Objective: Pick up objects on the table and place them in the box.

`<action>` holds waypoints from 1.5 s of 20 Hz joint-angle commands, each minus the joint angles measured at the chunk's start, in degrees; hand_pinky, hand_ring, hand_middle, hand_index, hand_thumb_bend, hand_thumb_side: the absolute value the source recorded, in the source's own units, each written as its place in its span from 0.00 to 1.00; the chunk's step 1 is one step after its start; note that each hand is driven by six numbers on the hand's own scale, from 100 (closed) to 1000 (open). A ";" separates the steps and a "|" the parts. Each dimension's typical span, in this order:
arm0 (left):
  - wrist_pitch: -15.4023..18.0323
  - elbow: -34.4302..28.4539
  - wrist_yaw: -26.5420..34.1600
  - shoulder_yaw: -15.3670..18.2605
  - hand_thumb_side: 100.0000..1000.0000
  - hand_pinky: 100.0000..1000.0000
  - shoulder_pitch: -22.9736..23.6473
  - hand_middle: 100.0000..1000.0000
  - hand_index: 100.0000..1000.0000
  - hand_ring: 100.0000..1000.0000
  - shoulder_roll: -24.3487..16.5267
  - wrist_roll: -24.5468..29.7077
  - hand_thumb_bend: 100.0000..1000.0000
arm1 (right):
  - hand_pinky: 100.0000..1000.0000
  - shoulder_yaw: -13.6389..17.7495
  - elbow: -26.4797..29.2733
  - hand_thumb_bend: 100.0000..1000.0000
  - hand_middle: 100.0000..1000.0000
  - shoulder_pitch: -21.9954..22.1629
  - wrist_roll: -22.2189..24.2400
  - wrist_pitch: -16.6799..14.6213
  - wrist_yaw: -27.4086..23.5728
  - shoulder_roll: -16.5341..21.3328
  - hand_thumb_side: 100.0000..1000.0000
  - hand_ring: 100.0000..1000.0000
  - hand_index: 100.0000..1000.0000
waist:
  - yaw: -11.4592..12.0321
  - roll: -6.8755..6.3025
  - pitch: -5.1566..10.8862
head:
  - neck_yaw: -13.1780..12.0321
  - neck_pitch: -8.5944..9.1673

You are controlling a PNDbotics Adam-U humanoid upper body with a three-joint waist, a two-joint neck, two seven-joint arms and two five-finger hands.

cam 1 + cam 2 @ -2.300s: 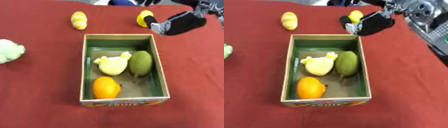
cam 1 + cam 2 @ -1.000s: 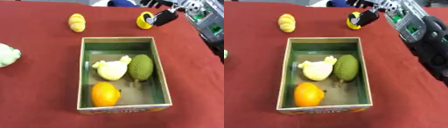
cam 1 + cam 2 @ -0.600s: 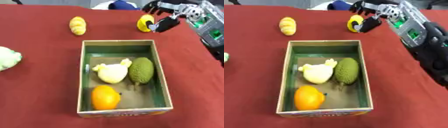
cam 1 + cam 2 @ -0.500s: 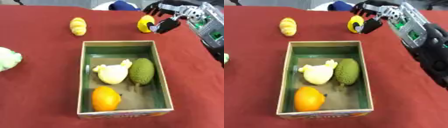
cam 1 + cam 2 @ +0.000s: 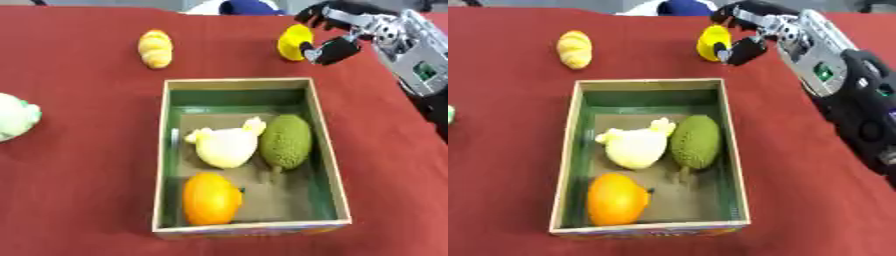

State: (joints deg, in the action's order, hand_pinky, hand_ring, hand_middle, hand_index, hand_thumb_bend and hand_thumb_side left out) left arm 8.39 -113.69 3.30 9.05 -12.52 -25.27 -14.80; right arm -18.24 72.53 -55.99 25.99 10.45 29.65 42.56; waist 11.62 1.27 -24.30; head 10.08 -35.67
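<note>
Three things already lie inside the box [image 5: 324, 150] in the left eye view: a pale yellow toy [image 5: 226, 145] in the middle, a green bumpy fruit [image 5: 284, 141] touching it on the right, and an orange [image 5: 211, 197] at the near end. Left out on the red worktop [image 5: 79, 175] are a yellow bread-like piece [image 5: 156, 48] beyond the box's far left corner, a pale green lump [image 5: 16, 116] cut by the left edge, and a yellow object [image 5: 293, 42] beyond the far right corner. By that count the job looks about half done. The right hand [image 5: 337, 35] comes in from the upper right, its fingers [image 5: 317, 12] arched over the top of the yellow object and its thumb just beside the object's right side (spread around it, not yet closed, as far as I can judge).

In the right eye view the same right hand [image 5: 750, 32] shows the gap more plainly: the yellow object [image 5: 711, 42] sits on the worktop to the left of the thumb, partly within the spread of the hand, and nothing is held. The left hand shows in neither view.
</note>
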 commanded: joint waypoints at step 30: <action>0.12 -0.90 0.88 0.21 0.60 0.75 -1.09 0.64 0.83 0.63 -1.66 0.10 0.00 | 0.83 3.49 -8.43 0.00 0.75 -4.23 -2.89 -0.27 11.55 -2.90 0.14 0.85 0.86 | 1.87 0.83 -2.23 | 2.24 2.58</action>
State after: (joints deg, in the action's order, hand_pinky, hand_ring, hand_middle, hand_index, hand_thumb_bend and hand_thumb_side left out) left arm 8.41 -113.69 4.01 9.04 -13.13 -25.27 -14.79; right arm -15.44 64.22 -59.23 23.91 9.96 40.34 38.92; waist 13.40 2.26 -27.67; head 12.03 -33.95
